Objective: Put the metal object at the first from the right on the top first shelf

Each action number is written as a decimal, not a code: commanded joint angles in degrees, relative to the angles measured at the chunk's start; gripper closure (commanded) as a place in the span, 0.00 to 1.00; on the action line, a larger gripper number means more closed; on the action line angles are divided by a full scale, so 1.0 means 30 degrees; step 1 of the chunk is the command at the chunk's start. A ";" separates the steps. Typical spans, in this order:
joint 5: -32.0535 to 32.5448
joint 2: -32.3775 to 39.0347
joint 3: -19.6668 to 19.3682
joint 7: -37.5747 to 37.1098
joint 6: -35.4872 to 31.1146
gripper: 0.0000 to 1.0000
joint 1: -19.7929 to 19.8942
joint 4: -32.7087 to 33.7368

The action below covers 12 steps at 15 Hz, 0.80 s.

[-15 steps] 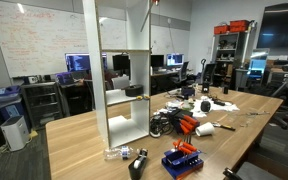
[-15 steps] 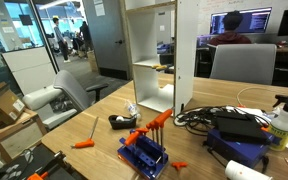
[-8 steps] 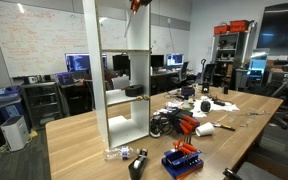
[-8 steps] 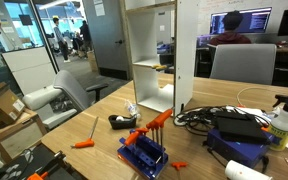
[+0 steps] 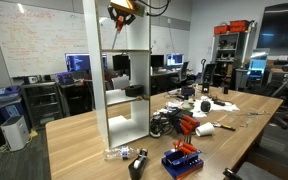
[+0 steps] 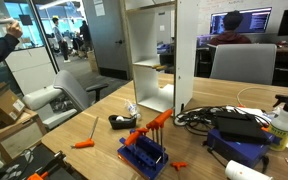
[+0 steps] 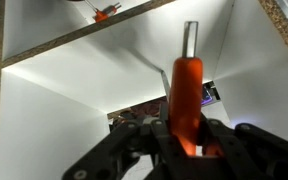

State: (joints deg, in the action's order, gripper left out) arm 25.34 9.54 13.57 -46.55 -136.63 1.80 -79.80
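Note:
My gripper is high up, at the upper compartment of the tall white shelving unit, and is shut on the orange-handled metal object. In the wrist view the gripper clamps the orange handle, and the tool's metal end points into the white shelf interior. A shelf board edge runs slantwise across that view. The unit's top board shows in an exterior view; the gripper does not show there. The board below my gripper is bare.
A blue tool holder with several orange-handled tools stands on the wooden table. A loose orange tool lies nearby. Cables and dark gear lie beside the unit. Dark items sit on a lower board.
My gripper with the orange tool has come down into the top of an exterior view and moved left, towards the unit's upper compartment. Nothing on the table has moved.

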 commanded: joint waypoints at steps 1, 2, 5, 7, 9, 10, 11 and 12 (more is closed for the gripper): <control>-0.1369 0.3086 -0.1900 0.1632 0.2049 0.89 -0.1792 0.4569; -0.1782 0.3652 -0.2294 0.1925 0.2514 0.89 -0.2060 0.5394; -0.2772 0.5045 -0.3335 0.2565 0.4134 0.87 -0.2622 0.7752; -0.3337 0.5800 -0.3830 0.2836 0.5171 0.49 -0.2845 0.9159; -0.3698 0.6436 -0.4210 0.2986 0.6116 0.37 -0.3041 1.0351; -0.3879 0.6694 -0.4336 0.3120 0.6573 0.28 -0.3077 1.0883; -0.3929 0.6969 -0.4462 0.3108 0.6985 0.21 -0.3192 1.1382; -0.4059 0.7236 -0.4560 0.3151 0.7351 0.12 -0.3243 1.1875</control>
State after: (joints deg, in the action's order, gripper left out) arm 15.38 26.65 1.91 -38.91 -118.86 -6.34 -53.27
